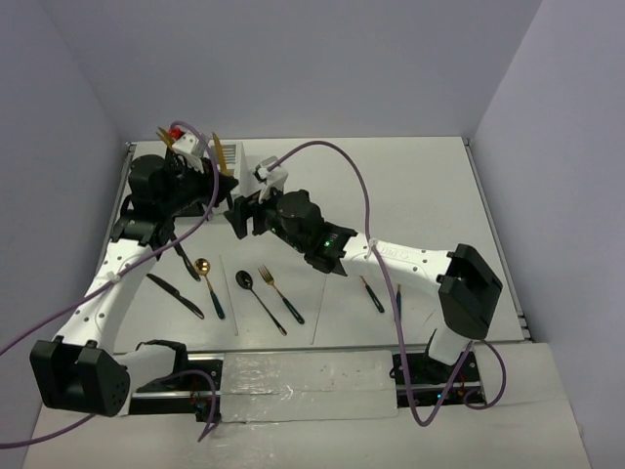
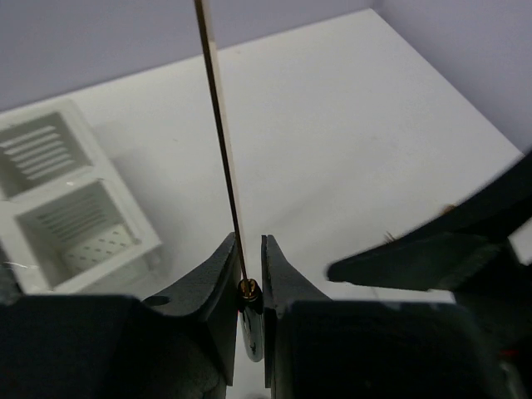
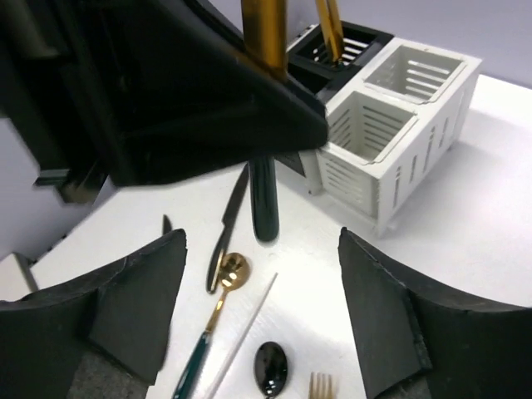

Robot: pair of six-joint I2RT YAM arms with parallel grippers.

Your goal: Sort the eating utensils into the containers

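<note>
1. Left claw [image 2: 248,249] is clenched on a gold-bladed utensil [image 2: 223,125], pinched at the fingertips where the blade meets the dark handle. The utensil is roughly upright in the air, near the caddies, not in either one.
2. Right claw [image 3: 262,245] is spread wide with nothing in it, close beside the left one.
3. Risk: tip-only pinch on a thin piece. It could pivot or slip in transit and drop onto the gold spoon [image 3: 231,270] and black knife [image 3: 229,220] on the table [image 3: 465,233].
4. Risk: arms are crowded. If the left moves before the right clears, they could clip.
5. Risk: the black caddy [image 3: 374,37] already holds gold pieces. An off-angle entry could snag on them or the rim and shove the white caddy [image 3: 407,133].
</note>
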